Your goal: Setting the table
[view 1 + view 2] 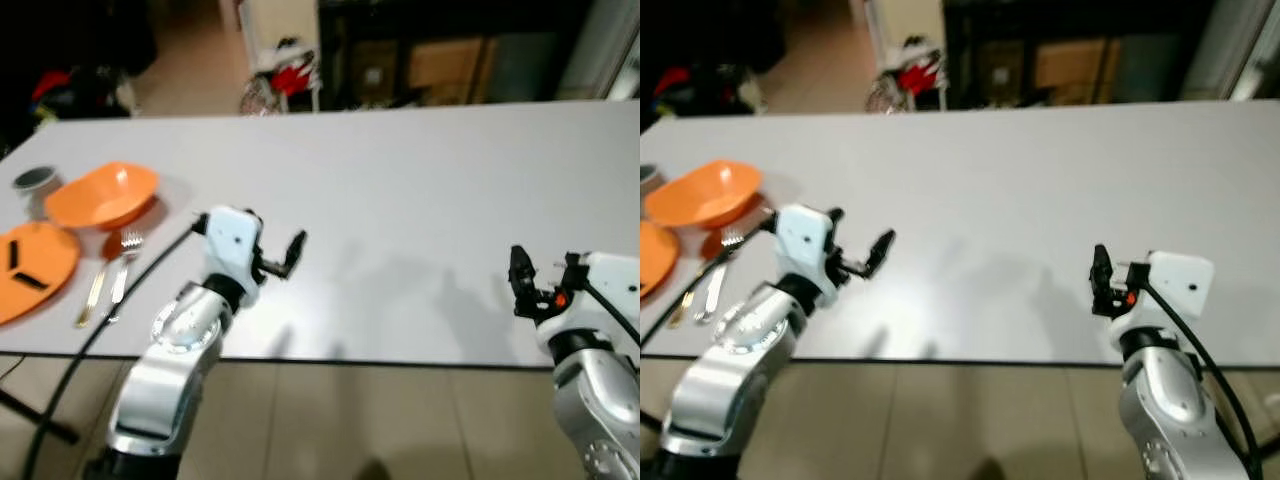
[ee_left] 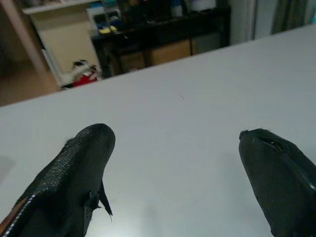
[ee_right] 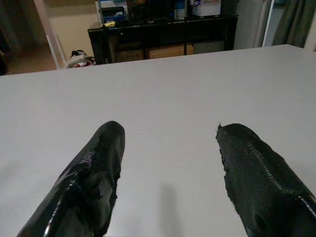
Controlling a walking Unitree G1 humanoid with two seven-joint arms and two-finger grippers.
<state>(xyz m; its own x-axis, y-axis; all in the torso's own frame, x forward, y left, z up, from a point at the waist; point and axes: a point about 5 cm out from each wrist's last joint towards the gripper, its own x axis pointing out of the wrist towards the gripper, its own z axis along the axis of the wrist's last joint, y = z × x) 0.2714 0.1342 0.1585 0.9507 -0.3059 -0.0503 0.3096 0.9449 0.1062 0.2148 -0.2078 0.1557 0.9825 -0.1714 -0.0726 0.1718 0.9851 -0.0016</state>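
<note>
I'm seeing a pale grey-white table (image 1: 400, 200), plain, no pattern. An orange bowl (image 1: 103, 195) is sitting beside an orange plate (image 1: 35, 265) that's showing two black strips on it. A grey cup (image 1: 35, 181) is showing a dark inside. The fork (image 1: 122, 270) is reading silver, and the piece next to it (image 1: 92, 295) is looking gold-handled. I'm getting black fingers on the left gripper (image 2: 173, 187) and right gripper (image 3: 168, 177), textured like fine mesh. Arms are showing silver with white wrist housings; an orange dot is glowing on the right one. The floor (image 1: 350, 420) is looking beige tile.
</note>
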